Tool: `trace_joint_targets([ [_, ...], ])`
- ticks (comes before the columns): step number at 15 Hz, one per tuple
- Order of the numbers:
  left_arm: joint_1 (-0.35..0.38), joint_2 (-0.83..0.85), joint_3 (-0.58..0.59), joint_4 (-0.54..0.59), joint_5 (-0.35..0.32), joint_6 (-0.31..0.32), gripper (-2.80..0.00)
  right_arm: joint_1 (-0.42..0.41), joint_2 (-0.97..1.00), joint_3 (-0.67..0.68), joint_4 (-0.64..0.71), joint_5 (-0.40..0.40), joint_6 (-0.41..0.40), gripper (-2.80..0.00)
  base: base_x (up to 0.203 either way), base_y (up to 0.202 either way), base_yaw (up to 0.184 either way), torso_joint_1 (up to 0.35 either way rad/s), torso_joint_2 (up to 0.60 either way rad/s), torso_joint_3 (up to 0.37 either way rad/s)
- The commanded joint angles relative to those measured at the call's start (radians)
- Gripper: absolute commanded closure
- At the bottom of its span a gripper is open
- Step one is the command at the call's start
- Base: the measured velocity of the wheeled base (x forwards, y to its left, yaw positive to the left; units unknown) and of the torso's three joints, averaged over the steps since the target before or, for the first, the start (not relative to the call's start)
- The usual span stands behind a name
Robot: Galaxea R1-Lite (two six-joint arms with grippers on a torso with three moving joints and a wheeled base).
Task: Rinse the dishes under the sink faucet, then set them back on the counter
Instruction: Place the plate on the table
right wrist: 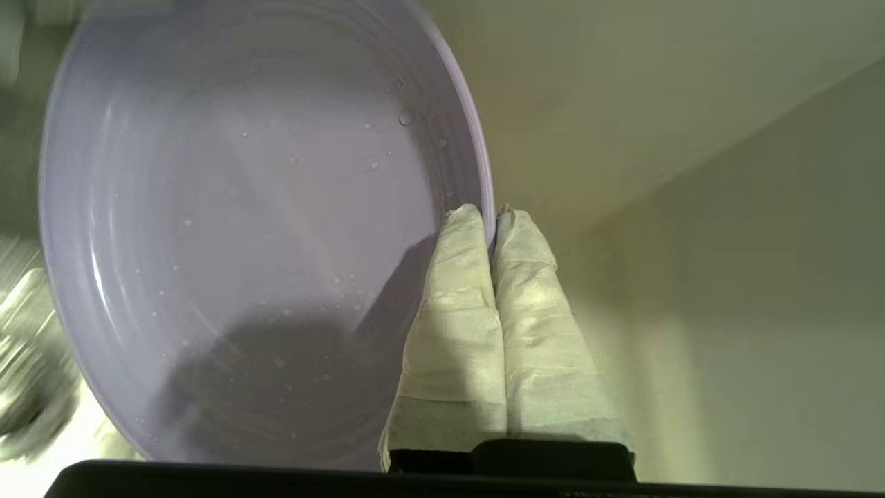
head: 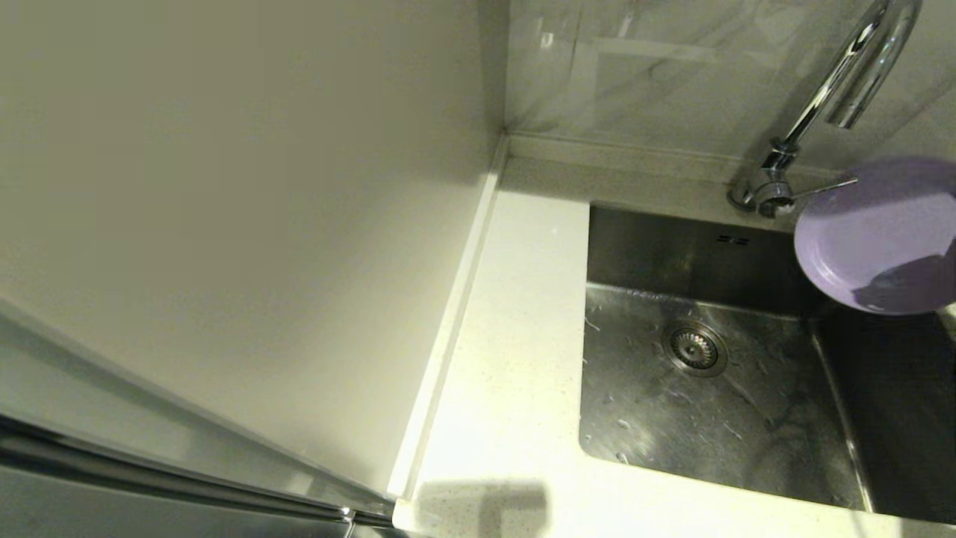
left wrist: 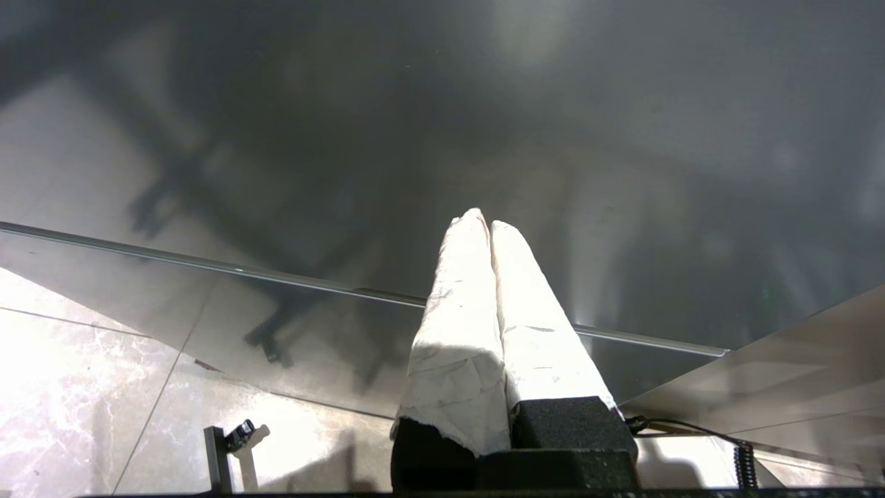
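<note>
1. Your right gripper (right wrist: 492, 214) pinches the rim of the plate (head: 874, 232), which hangs at 3 o'clock over the sink (head: 709, 388), below the faucet (head: 844, 82).
2. Droplets on the plate suggest it is rinsed; setting it on the counter (head: 508, 359) remains.
3. No bowls are visible.
4. Your left gripper (left wrist: 489, 225) is parked, fingers together, empty.

The counter (head: 515, 314), white and finely speckled, runs along the left side and front of the sink (head: 709, 388) with a low raised strip at its wall edge. The sink is set into it; the faucet (head: 777, 187) base stands on the rear strip. Nothing else rests on its visible surface.
</note>
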State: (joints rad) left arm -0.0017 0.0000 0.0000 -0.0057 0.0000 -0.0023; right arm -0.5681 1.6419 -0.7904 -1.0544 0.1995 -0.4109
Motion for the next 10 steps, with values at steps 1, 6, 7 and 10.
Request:
trace_joint_targets([
  [1,0.0,0.0,0.003,0.0,0.0,-0.001,0.0,-0.004,-0.055,0.003,-0.081,-0.005,-0.003,0.0,0.0,0.0,0.0,0.0,0.0,0.0],
  [6,0.0,0.0,0.003,0.0,0.0,-0.001,0.0,-0.068,-0.095,0.02,-0.09,-0.006,-0.003,0.0,0.0,0.0,0.0,0.0,0.0,0.0],
  [7,0.0,0.0,0.003,0.0,0.0,-0.001,0.0,-0.081,-0.097,0.03,-0.09,-0.006,-0.003,0.0,0.0,0.0,0.0,0.0,0.0,0.0],
  [10,0.0,0.0,0.003,0.0,0.0,-0.001,0.0,-0.119,-0.096,0.066,-0.087,-0.013,-0.018,0.0,0.0,0.0,0.0,0.0,0.0,0.0],
])
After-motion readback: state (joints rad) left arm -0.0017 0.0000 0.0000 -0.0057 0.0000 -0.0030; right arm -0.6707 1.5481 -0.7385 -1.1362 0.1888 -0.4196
